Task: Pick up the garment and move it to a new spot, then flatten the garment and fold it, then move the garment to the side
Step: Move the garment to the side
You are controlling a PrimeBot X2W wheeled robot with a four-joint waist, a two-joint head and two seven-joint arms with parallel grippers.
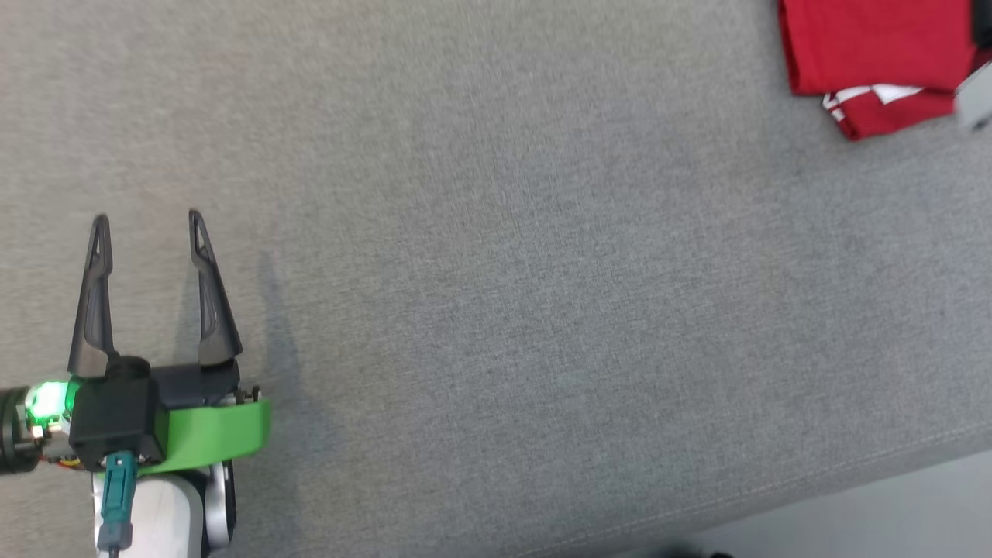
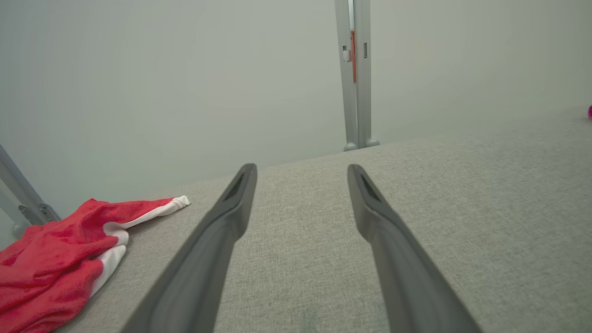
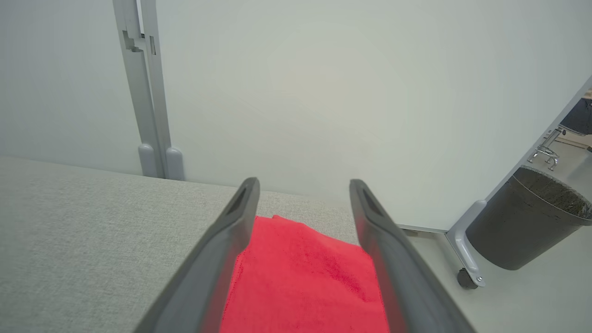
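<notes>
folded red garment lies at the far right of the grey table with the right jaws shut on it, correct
No: the right jaws stand open over the red garment, as the right wrist view shows. The garment does lie folded at the far right of the grey table.

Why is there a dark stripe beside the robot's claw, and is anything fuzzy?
Head view: the stripe is the shadow of the left gripper on the grey surface; a pale blur smears the right edge beside the red garment. Right wrist view: the right gripper looks reddish inside, tinted by the garment.
</notes>
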